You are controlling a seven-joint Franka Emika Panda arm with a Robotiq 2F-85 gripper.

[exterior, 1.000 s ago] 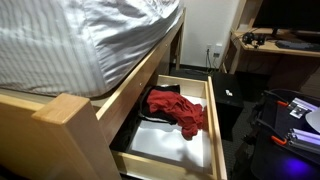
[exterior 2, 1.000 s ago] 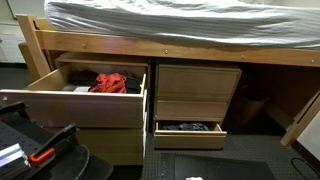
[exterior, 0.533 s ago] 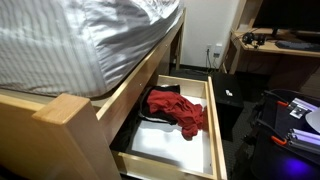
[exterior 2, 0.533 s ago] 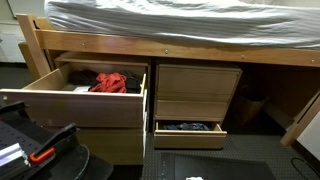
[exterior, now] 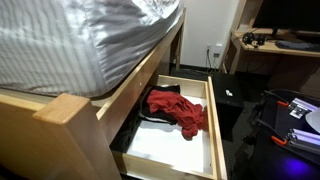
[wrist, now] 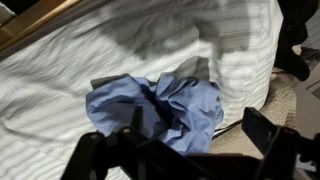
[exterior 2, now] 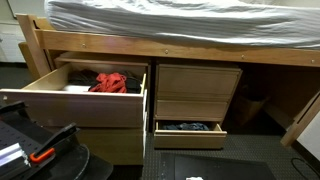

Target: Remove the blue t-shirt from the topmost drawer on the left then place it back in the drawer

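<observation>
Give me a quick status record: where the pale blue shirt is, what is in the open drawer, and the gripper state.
shirt: soft pale sky-blue cloth t-shirt, crumpled on the striped grey-white bed sheet, outside the drawer
drawer: light-wood topmost left drawer, open in both exterior views
drawer contents: bright red garment; no blue cloth visible
gripper: black gripper over the shirt, jaws open, holding nothing
stage: shirt is out; return to the drawer not yet done
</observation>
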